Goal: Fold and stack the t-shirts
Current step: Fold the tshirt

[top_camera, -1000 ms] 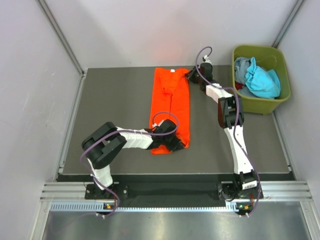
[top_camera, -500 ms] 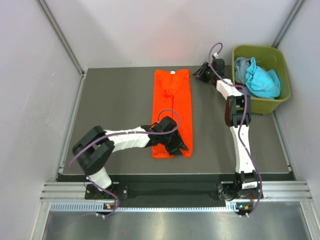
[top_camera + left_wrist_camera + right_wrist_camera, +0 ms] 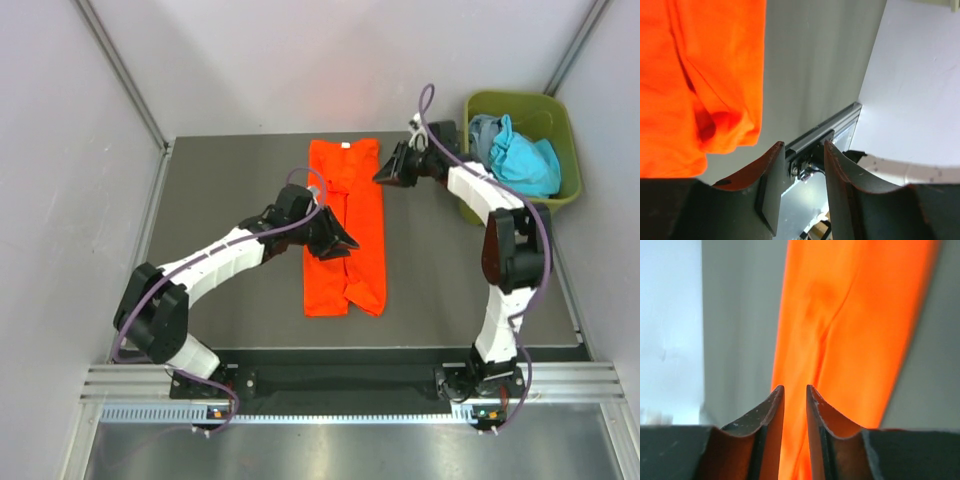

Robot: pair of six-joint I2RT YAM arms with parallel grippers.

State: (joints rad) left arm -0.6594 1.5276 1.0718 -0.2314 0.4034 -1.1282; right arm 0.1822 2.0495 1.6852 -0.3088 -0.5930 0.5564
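The bright orange t-shirt (image 3: 362, 275) lies on the dark table as a long narrow strip, with its white neck label (image 3: 345, 146) at the far end. My left gripper (image 3: 345, 243) hovers over the strip's middle, open and empty. In the left wrist view (image 3: 804, 145) the shirt's hem (image 3: 715, 75) is at the upper left. My right gripper (image 3: 385, 175) is at the strip's upper right edge, its jaws a narrow gap apart and holding nothing. In the right wrist view (image 3: 795, 387) the shirt (image 3: 850, 330) lies beyond them. A teal-blue t-shirt (image 3: 525, 160) and a grey one (image 3: 483, 135) lie bunched in the bin.
The olive-green plastic bin (image 3: 520, 212) stands on the table's far right corner. White walls close the table (image 3: 230, 200) in at the back and sides. A metal rail (image 3: 340, 380) runs along the near edge by the arm bases.
My left gripper has risen from the shirt's near hem to over its middle. My right gripper has swung from the far edge down to the shirt's upper right side.
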